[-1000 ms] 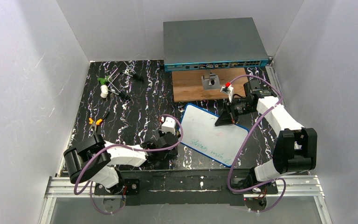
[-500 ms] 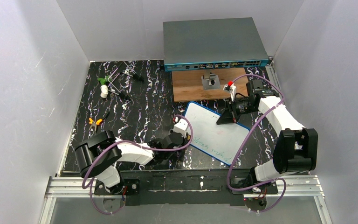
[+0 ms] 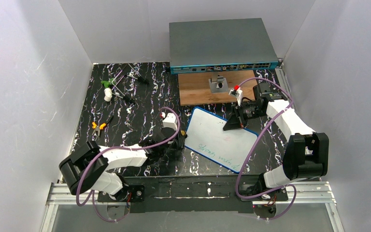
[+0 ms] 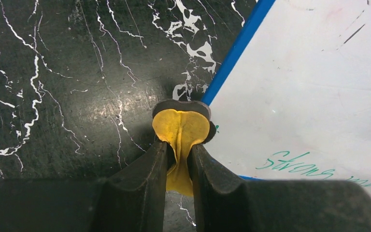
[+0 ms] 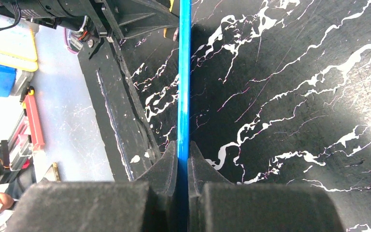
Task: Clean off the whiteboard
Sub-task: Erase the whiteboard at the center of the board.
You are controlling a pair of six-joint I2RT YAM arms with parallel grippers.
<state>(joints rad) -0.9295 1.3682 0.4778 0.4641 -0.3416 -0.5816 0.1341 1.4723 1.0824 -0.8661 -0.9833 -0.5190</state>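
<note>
The whiteboard (image 3: pixel 217 137) lies tilted on the black marbled table, blue-rimmed, with a green handwritten line (image 3: pixel 217 153) along its near side. My left gripper (image 3: pixel 173 144) is shut on a yellow eraser pad with a dark felt face (image 4: pixel 181 126). The pad rests on the table against the board's left blue rim (image 4: pixel 234 50), just left of the green writing (image 4: pixel 294 164). My right gripper (image 3: pixel 233 124) is shut on the board's far edge. In the right wrist view, the blue rim (image 5: pixel 183 72) runs straight up from between the right gripper's (image 5: pixel 183 152) jaws.
A large grey box with ports (image 3: pixel 222 43) stands at the back, with a wooden plate (image 3: pixel 198 89) carrying a small metal block (image 3: pixel 217 84) in front of it. Tools (image 3: pixel 121 84) and orange-handled pliers (image 3: pixel 96 126) lie at the left. White walls enclose the table.
My left gripper swept right onto the board's left edge with the eraser, then came back left off it. The green writing looks unchanged. The right gripper kept its hold.
</note>
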